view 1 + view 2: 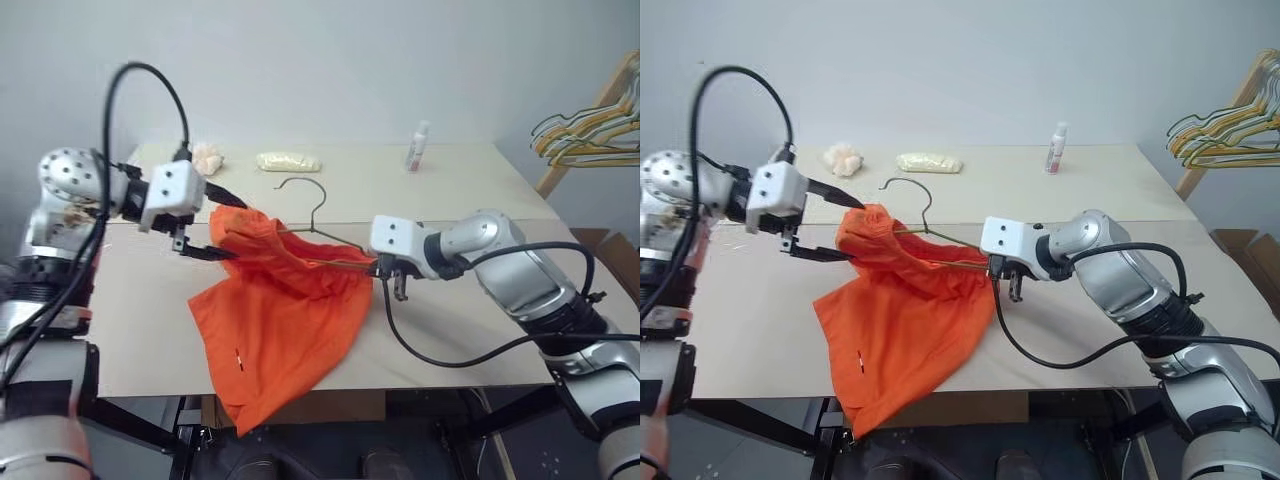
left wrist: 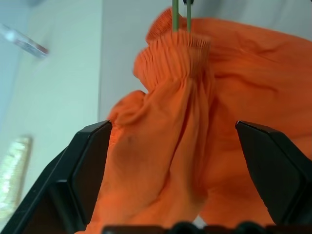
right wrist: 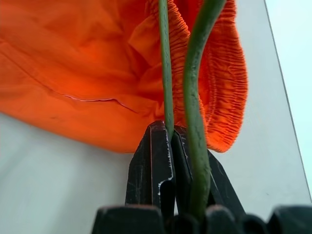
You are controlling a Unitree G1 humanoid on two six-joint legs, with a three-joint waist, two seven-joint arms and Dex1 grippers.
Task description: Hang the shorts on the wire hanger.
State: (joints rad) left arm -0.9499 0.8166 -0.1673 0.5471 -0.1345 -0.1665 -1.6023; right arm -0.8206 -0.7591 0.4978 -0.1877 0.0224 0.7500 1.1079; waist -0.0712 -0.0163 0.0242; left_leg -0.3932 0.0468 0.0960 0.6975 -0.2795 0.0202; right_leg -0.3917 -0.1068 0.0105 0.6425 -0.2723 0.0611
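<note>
My right gripper (image 3: 168, 146) is clamped tight on the hanger (image 1: 318, 232) wire, the arm reaching in from the right with the wrist angled down and toward the left. My left gripper (image 1: 222, 226) has its jaws spread wide, one finger above and one below the bunched waistband of the shorts (image 1: 285, 310), pointing right and slightly down. My left arm comes in from the left, elbow bent.

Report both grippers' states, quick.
Left gripper: open, fingers either side of the shorts' waistband, not closed on it.
Right gripper: shut on the wire hanger.
</note>
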